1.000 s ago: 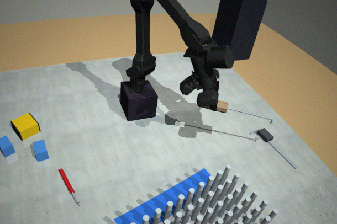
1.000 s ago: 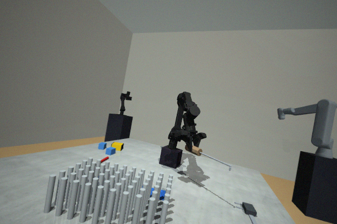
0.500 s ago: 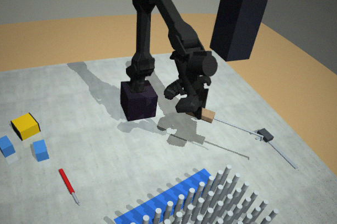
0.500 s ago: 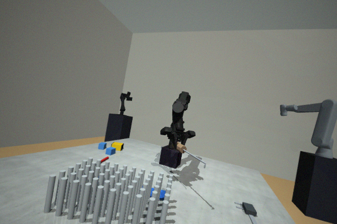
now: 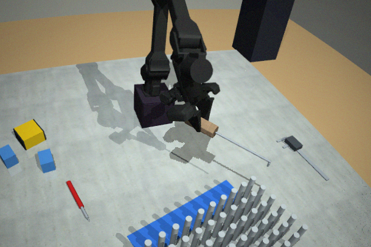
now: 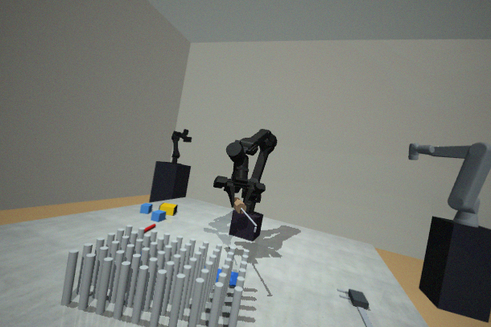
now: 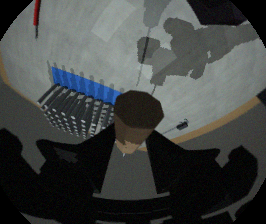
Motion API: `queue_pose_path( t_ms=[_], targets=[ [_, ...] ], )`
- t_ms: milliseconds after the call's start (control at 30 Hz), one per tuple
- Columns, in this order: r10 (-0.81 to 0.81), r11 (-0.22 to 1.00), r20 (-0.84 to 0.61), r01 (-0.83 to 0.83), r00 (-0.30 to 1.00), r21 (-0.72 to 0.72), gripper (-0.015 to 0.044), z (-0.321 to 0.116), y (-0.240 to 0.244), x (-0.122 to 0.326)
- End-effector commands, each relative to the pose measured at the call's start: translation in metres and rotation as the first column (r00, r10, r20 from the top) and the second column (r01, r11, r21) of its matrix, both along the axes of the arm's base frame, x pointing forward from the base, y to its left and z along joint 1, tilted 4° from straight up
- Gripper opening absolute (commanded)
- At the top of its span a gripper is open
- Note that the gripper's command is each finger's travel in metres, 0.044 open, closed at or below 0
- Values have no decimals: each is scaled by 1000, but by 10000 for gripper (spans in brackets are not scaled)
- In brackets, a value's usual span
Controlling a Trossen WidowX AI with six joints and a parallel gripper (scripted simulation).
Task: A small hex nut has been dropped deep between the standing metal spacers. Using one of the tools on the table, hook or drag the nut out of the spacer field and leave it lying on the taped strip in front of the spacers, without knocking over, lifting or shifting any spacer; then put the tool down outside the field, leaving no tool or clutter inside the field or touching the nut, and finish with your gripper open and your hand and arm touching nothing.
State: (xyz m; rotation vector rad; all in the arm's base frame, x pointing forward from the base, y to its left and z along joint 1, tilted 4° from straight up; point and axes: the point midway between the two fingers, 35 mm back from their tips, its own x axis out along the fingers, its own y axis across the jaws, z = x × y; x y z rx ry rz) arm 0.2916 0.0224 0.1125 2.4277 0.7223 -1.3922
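My gripper (image 5: pixel 203 123) (image 6: pixel 241 205) (image 7: pixel 131 126) is shut on the wooden handle (image 5: pixel 210 128) (image 7: pixel 138 107) of a hook tool, held above the table. Its thin metal rod (image 5: pixel 244 148) (image 6: pixel 249 218) slants down and forward, ending in a small bent tip (image 5: pixel 268 163) (image 6: pixel 255 229). The tip is in the air behind the right end of the spacer field in the top view. The grey spacers (image 5: pixel 199 222) (image 6: pixel 69 278) stand upright in rows. The blue taped strip (image 5: pixel 183 210) (image 7: pixel 84 89) lies along their arm-facing side. The nut is not visible.
A dark-headed pronged tool (image 5: pixel 293 143) (image 6: pixel 358 298) (image 7: pixel 182 124) lies right of the field. A red pen-like tool (image 5: pixel 75 194) (image 6: pixel 150 228) lies left. A yellow block (image 5: pixel 30 134) (image 6: pixel 168 209) and two blue blocks (image 5: pixel 8 156) (image 5: pixel 46 160) sit farther left. Other arms stand on pedestals beyond the table.
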Motion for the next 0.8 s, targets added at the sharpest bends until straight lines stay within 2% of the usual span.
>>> queue_pose_path(
  t_ms=[0, 767],
  targets=[
    [-37, 999, -2, 37, 999, 5, 0, -1, -15, -1],
    [-322, 946, -20, 323, 946, 22, 0, -6, -115, -29]
  ],
)
